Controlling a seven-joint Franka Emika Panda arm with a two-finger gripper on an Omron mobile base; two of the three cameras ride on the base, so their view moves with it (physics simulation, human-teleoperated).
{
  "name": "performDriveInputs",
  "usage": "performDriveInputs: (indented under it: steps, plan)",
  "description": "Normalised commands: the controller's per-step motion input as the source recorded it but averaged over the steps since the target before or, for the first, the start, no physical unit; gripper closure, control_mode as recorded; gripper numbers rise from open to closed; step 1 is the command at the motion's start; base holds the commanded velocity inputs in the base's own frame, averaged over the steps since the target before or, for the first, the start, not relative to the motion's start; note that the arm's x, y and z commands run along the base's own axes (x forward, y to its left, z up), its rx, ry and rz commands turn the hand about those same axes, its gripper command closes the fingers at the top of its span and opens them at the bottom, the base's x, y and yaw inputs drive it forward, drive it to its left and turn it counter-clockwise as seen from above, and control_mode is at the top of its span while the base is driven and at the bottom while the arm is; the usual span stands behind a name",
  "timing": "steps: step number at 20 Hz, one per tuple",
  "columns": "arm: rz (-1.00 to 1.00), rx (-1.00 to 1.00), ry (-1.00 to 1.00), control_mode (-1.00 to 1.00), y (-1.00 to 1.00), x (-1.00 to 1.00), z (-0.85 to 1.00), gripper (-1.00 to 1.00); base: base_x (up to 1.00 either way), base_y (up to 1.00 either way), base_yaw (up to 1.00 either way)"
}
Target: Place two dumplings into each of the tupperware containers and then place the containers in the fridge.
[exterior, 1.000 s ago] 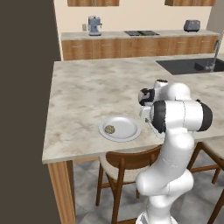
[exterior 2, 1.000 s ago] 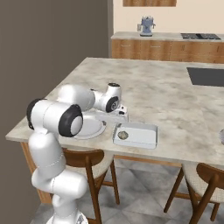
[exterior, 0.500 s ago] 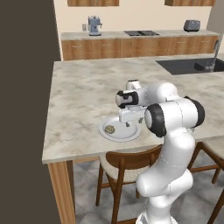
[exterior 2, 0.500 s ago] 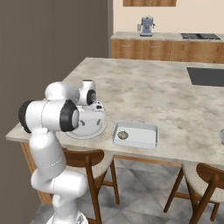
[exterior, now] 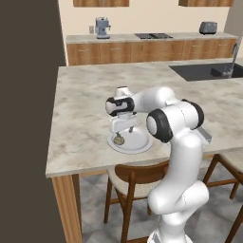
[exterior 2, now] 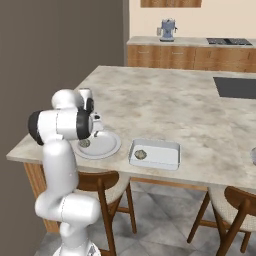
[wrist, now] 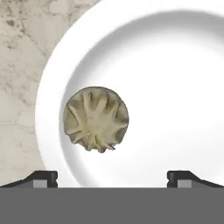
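Hand view looks straight down on a white plate (wrist: pixel 175 87) with one dumpling (wrist: pixel 96 119) lying near its rim, on the side by the bare marble. The two dark tips of the end effector (wrist: pixel 112 177) stand wide apart at the bottom, nothing between them, and the dumpling sits above the gap, closer to one tip.

In the left base view the arm reaches out over the desk (exterior: pixel 85 109) and the end effector (exterior: pixel 122 129) hangs just above the plate (exterior: pixel 137 142), over the dumpling (exterior: pixel 119 140) at the plate's near-left edge (whether the tips touch it I cannot tell).

The right base view shows the plate (exterior 2: pixel 102 145) near the front edge of the desk (exterior 2: pixel 165 105), the dumpling (exterior 2: pixel 85 143) partly behind the arm. Just beside the plate lies a container (exterior 2: pixel 155 153), apart from it, with a second dumpling (exterior 2: pixel 140 154) inside toward its left end. A coffee machine (exterior 2: pixel 168 29) stands on the far counter.
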Motion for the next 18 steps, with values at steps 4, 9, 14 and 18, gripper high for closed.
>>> performDriveInputs:
  steps: [4, 9, 14, 18]
  plan:
    - [0.15, 0.24, -0.08, -1.00, 0.35, 0.55, -0.49, -1.00, 0.00, 0.00, 0.00]
    - [0.03, 0.04, 0.01, -1.00, 0.09, 0.04, -0.04, -1.00, 0.00, 0.00, 0.00]
    - [0.00, 0.01, 0.00, -1.00, 0.00, -0.54, -0.12, -1.00, 0.00, 0.00, 0.00]
    - [0.00, 0.04, -0.02, -1.00, -0.01, -0.43, -0.10, -1.00, 0.00, 0.00, 0.00]
